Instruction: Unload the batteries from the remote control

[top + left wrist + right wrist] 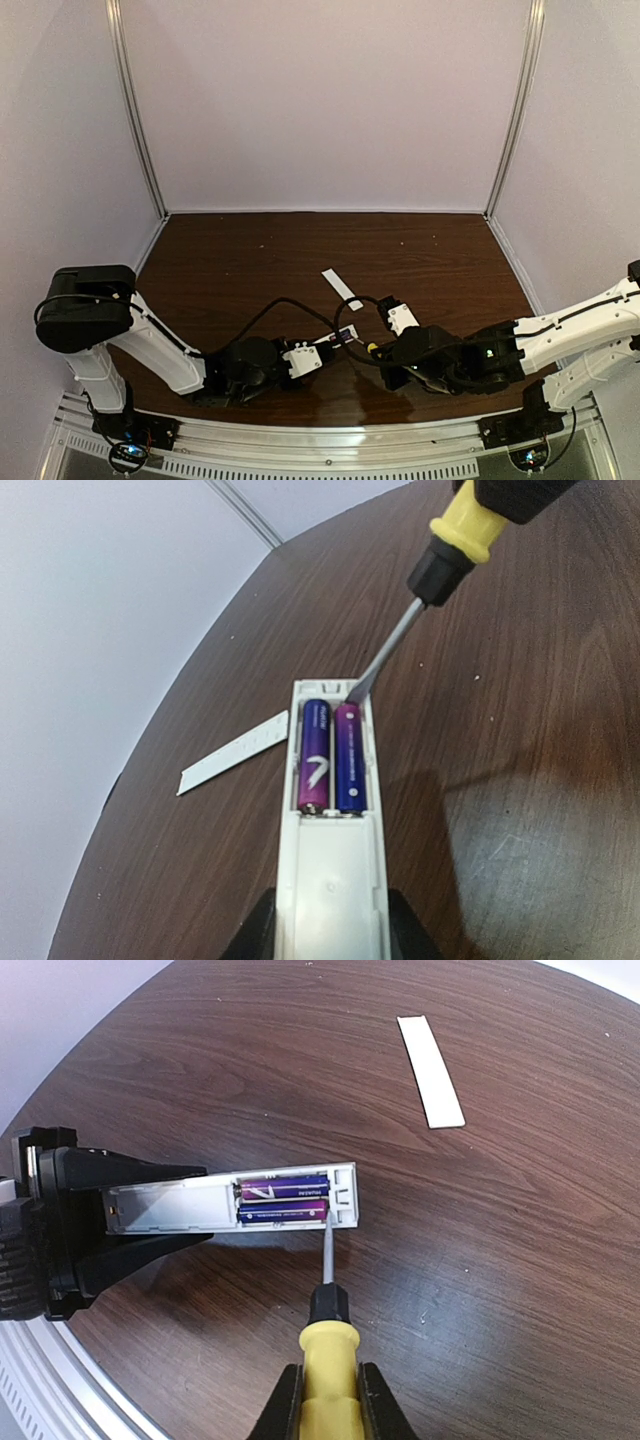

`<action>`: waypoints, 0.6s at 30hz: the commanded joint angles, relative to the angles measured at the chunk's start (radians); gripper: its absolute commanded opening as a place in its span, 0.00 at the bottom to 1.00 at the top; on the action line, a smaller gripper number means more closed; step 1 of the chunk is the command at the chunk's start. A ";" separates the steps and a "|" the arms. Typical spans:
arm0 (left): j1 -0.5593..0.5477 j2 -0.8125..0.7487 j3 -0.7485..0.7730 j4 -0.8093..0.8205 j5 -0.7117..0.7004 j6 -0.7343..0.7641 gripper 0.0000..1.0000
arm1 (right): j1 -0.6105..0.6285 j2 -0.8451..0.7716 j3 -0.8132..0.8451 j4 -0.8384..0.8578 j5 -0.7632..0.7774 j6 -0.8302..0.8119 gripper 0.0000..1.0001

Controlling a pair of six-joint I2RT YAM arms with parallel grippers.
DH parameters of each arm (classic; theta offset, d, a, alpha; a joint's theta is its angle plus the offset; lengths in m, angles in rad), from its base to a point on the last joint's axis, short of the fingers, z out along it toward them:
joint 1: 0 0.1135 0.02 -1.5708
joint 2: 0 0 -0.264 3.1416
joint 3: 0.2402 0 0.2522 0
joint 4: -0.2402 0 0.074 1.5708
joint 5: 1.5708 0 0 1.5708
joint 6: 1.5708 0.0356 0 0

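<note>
The right gripper [327, 1400] clamps the screwdriver [328, 1260], its tip at the end of the batteries [333, 755], which sit side by side in the remote control [345, 1195]. The left gripper [330, 935] pinches the remote's closed end. The cells look light, rigid and slick, so levering at an end seems best. The cover strip [430, 1070] lies well beyond the remote and obstructs nothing.

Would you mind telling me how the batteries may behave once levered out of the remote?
Being smooth cylinders, the batteries would probably roll across the flat table. Wedged side by side in the remote control, they may pop free suddenly under the screwdriver tip.
</note>
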 commanded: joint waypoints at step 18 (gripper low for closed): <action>0.000 -0.009 -0.016 0.090 0.068 0.001 0.00 | -0.005 0.049 -0.030 0.089 -0.065 -0.064 0.00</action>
